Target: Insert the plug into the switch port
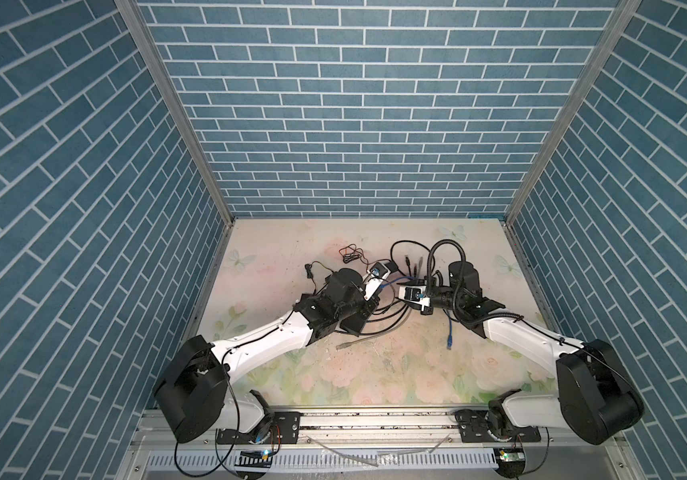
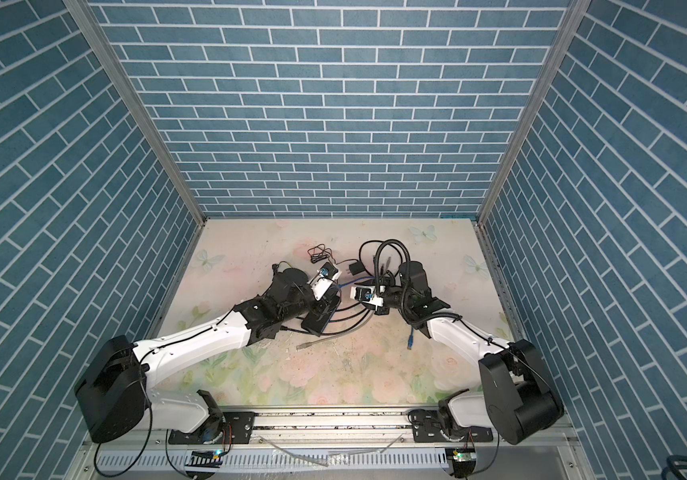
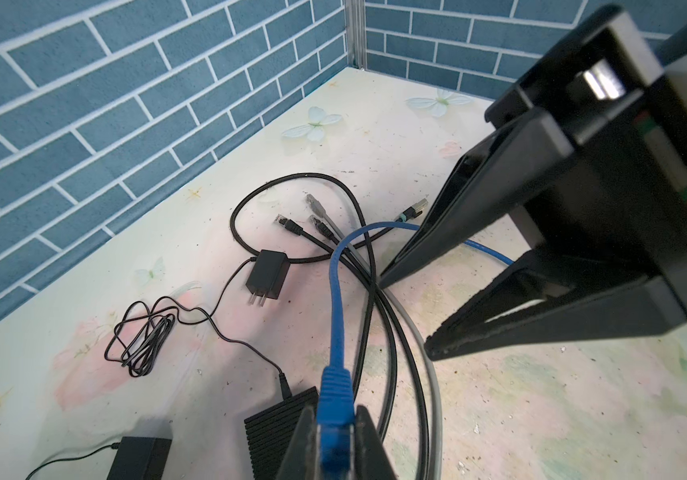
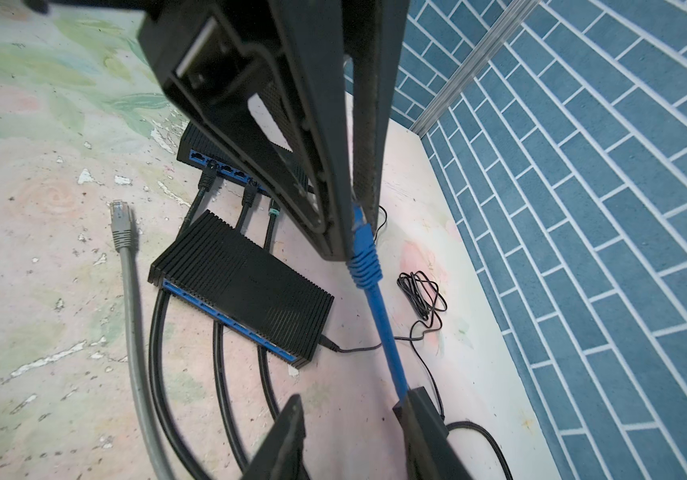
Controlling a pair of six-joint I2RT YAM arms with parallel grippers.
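Note:
The blue plug [image 3: 335,399] is clamped between the fingers of my left gripper [image 3: 335,411], which is shut on it, with the boot sticking out. In the right wrist view the plug [image 4: 363,249] hangs above the table, beside the ribbed black switch [image 4: 246,286] and apart from its blue port face [image 4: 225,318]. My right gripper [image 4: 354,397] stands open. The blue cable [image 4: 387,332] runs down behind one of its fingertips [image 4: 414,401], unclamped. The right gripper [image 3: 406,318] also shows in the left wrist view. In both top views the two grippers meet mid-table over the blue cable [image 1: 393,281] [image 2: 354,281].
A second black switch [image 4: 208,145] with black cables plugged in lies behind the first. A loose grey plug [image 4: 121,220], a black power adapter [image 3: 267,274] and a coiled thin wire [image 3: 142,336] lie on the floral table. The blue cable's other end [image 1: 450,343] lies beside the right arm.

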